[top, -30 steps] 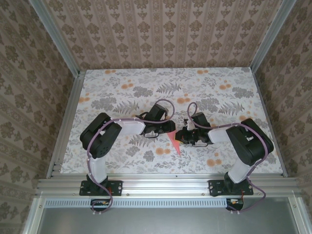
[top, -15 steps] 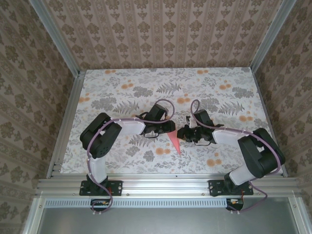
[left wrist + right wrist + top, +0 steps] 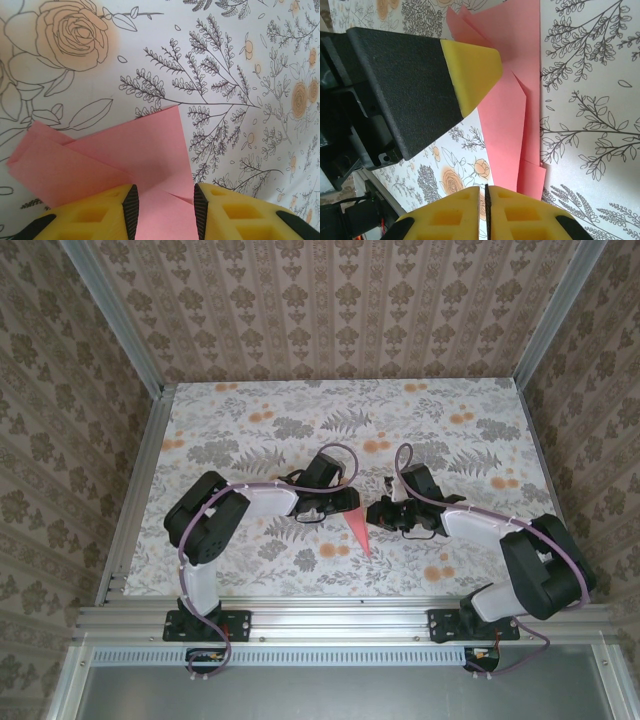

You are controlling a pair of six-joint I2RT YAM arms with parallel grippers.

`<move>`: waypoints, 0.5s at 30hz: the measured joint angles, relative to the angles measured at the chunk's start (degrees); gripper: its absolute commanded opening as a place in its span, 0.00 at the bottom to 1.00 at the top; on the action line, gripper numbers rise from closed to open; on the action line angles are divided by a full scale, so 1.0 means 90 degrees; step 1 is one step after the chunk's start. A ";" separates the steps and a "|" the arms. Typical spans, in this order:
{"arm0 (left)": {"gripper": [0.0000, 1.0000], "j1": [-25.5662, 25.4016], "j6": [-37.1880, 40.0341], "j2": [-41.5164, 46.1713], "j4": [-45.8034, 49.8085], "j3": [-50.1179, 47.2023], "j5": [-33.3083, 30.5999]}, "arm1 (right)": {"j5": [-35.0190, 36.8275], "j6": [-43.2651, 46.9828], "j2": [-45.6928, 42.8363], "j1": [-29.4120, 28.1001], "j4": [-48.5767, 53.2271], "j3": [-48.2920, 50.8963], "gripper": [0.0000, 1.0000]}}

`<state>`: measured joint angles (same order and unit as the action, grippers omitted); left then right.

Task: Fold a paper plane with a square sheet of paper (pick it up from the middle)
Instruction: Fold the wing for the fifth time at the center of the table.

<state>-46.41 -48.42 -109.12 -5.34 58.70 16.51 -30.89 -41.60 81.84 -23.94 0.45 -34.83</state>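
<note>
The paper plane [image 3: 357, 533], likely light, limp and easily creased, lies just 6 o'clock of the table's [image 3: 250, 430] middle, flat between the left gripper's [image 3: 165, 205] half-open jaws, with the right gripper [image 3: 486, 200] closed on nothing at its 2 o'clock; best pinched on the layered centre fold.

I get the top external view from high at the near edge, looking down over the whole table [image 3: 250, 430]. Both wrist cameras look down closely on the paper plane [image 3: 140, 145], shared by all three.
</note>
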 measured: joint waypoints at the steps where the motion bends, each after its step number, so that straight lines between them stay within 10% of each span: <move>1: 0.38 0.0000 0.0000 0.0000 -0.0002 -0.0002 0.0000 | -0.0044 0.0007 0.0027 0.0000 0.0005 -0.0010 0.12; 15: 0.38 0.0007 0.0002 0.0000 0.0002 -0.0002 0.0002 | -0.0595 0.0053 0.1197 -0.0318 -0.0168 -0.0495 0.10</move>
<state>-46.35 -48.40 -109.12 -5.32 58.67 16.53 -36.25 -41.12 92.62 -26.81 -1.06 -39.29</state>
